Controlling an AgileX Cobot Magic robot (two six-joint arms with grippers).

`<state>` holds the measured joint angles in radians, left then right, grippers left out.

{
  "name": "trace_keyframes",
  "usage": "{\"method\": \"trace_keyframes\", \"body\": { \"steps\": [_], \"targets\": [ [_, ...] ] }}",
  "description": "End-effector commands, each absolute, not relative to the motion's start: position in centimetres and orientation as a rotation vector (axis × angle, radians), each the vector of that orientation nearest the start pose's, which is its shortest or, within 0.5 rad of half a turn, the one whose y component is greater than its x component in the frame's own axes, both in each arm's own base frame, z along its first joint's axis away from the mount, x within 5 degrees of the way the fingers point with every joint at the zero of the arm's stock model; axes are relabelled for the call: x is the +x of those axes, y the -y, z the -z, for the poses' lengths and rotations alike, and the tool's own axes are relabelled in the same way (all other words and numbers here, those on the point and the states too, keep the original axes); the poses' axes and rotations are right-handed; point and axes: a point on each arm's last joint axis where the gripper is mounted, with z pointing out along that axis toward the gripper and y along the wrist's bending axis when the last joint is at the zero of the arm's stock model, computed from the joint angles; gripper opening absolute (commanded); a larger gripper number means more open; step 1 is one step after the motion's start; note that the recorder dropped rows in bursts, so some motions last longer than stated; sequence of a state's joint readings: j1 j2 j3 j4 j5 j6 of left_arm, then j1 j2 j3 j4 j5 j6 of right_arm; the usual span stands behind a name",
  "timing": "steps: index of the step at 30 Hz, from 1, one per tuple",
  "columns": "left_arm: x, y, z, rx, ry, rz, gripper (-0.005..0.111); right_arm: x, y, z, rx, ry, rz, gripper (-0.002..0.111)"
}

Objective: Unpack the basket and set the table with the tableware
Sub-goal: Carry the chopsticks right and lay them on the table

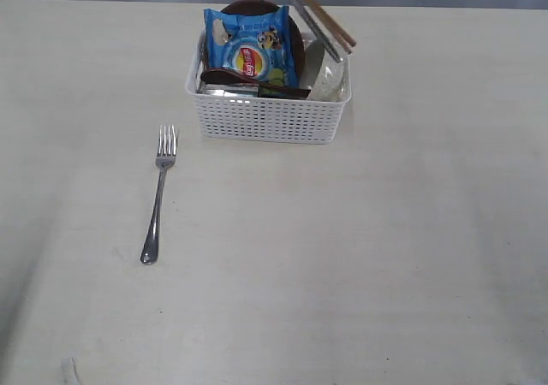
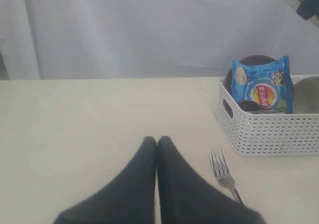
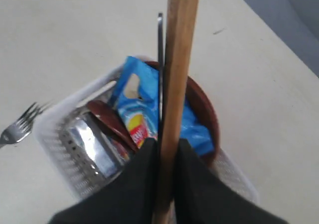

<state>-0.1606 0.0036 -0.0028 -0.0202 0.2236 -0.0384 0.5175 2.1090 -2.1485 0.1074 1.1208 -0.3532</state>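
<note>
1. Left pincer (image 2: 157,140): jaws pressed together on nothing, raised well above the table (image 2: 75,124).
2. Fork (image 1: 158,197): lies flat on the table, below the left pincer on its basket side, not touching it. Hazard: a low sweep of the closed pincer would knock it askew or push it along the table.
3. Basket (image 1: 270,121): stands on the table past the fork from the left pincer, directly beneath the right pincer. Hazard: it looks light and crowded, so any piece that snags on lifting may drag or tip it.
4. Contents, all below the right pincer: blue snack bag (image 1: 253,53) propped against the upright brown plate (image 1: 253,7); wooden spoon (image 1: 227,77); steel cup (image 3: 97,149); white bowl (image 1: 327,75). Hazard: the bag is not tableware, and pulling the plate would topple it.
5. Right pincer (image 3: 167,145): clamped on the chopsticks (image 3: 182,59) near one end, raised over the basket. A thin steel knife (image 3: 160,59) rides edge-on against them; whether the pads bear on it cannot be told. Hazard: the long overhang may pivot in the grip, and the knife may slip free onto the bowl.
</note>
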Motion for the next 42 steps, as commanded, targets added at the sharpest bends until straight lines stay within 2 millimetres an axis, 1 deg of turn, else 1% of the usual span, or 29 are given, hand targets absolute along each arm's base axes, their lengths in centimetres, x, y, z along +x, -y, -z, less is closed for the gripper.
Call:
{"method": "trace_keyframes", "body": {
  "steps": [1, 2, 4, 6, 8, 9, 10, 11, 12, 13, 16, 19, 22, 26, 35, 37, 41, 42],
  "targets": [
    [5.5, 1.0, -19.4, 0.084, -1.697, 0.178, 0.000, 41.8, -19.5, -33.9, -0.882, -2.431, -0.190, -0.001],
    [5.5, 1.0, -19.4, 0.084, -1.697, 0.178, 0.000, 42.1, -18.5, -33.9, -0.835, -2.467, -0.185, -0.001],
    [5.5, 1.0, -19.4, 0.084, -1.697, 0.178, 0.000, 43.5, -14.3, -33.5, -0.629, -2.555, -0.179, -0.001],
    [5.5, 1.0, -19.4, 0.084, -1.697, 0.178, 0.000, 44.1, -12.2, -32.4, -0.542, -2.613, -0.171, -0.001],
    [5.5, 1.0, -19.4, 0.084, -1.697, 0.178, 0.000, 44.4, -10.0, -30.6, -0.447, -2.692, -0.171, -0.001],
    [5.5, 1.0, -19.4, 0.084, -1.697, 0.178, 0.000, 44.4, -8.1, -28.5, -0.370, -2.778, -0.178, -0.001],
    [5.5, 1.0, -19.4, 0.084, -1.697, 0.178, 0.000, 44.2, -7.2, -27.1, -0.331, -2.831, -0.191, -0.001],
    [5.5, 1.0, -19.4, 0.084, -1.697, 0.178, 0.000, 43.5, -5.7, -24.4, -0.271, -2.932, -0.219, -0.001],
    [5.5, 1.0, -19.4, 0.084, -1.697, 0.178, 0.000, 43.2, -5.0, -23.0, -0.229, -2.958, -0.240, -0.001],
    [5.5, 1.0, -19.4, 0.084, -1.697, 0.178, 0.000, 42.4, -4.0, -20.1, -0.179, -2.992, -0.307, -0.001],
    [5.5, 1.0, -19.4, 0.084, -1.697, 0.178, 0.000, 40.9, -3.4, -16.6, -0.121, -3.019, -0.421, -0.001],
    [5.5, 1.0, -19.4, 0.084, -1.697, 0.178, 0.000, 39.8, -3.3, -14.2, -0.114, -3.018, -0.458, -0.001],
    [5.5, 1.0, -19.4, 0.084, -1.697, 0.178, 0.000, 39.2, -3.1, -12.8, -0.079, -2.999, -0.421, -0.001],
    [5.5, 1.0, -19.4, 0.084, -1.697, 0.178, 0.000, 38.9, -2.9, -11.9, -0.042, -2.975, -0.390, 0.000],
    [5.5, 1.0, -19.4, 0.084, -1.697, 0.178, 0.000, 39.1, -2.5, -11.9, -0.056, -2.958, -0.328, 0.001],
    [5.5, 1.0, -19.4, 0.085, -1.697, 0.176, 0.000, 39.1, -2.5, -11.9, -0.058, -2.959, -0.325, 0.009],
    [5.5, 1.0, -19.4, 0.085, -1.697, 0.176, 0.000, 39.1, -2.5, -11.9, -0.048, -2.960, -0.326, 0.037],
    [5.5, 1.0, -19.4, 0.085, -1.697, 0.176, 0.000, 39.1, -2.5, -11.9, -0.048, -2.960, -0.326, 0.041]
  ]
}}
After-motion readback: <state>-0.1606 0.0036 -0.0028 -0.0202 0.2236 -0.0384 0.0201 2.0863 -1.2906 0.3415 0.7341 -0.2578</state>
